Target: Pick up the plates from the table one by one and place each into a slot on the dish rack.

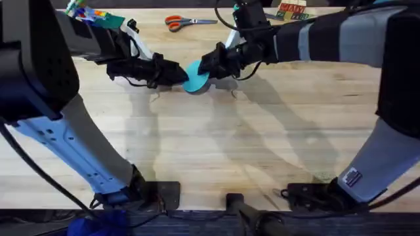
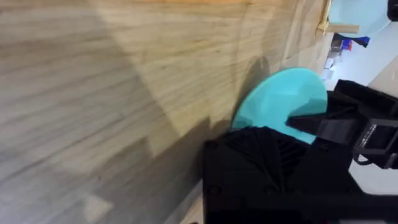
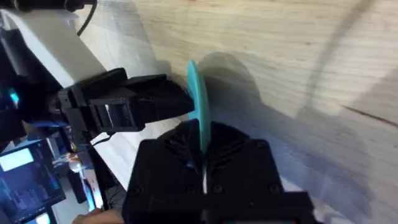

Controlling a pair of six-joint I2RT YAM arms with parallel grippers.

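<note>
Teal plastic, thin and flat: the teal plate (image 1: 195, 77) is off the wooden table (image 1: 216, 144), tilted up on edge between the two grippers around the middle of the far half of the tabletop. Nearest the bases the planks are bare. The right gripper (image 3: 200, 163) is clamped on the plate's rim, the disc running edge-on between its black fingers. The left gripper (image 1: 176, 73) meets the plate from the opposite side; the left wrist view shows one finger (image 2: 255, 162) lying across the plate's face, but whether it pinches the rim cannot be told. Judgement: the plate is light, stiff and smooth, likely to slip or pivot under a shallow bite, so hold should be taken well over the rim. Beyond lie orange-handled scissors (image 1: 187, 22).
</note>
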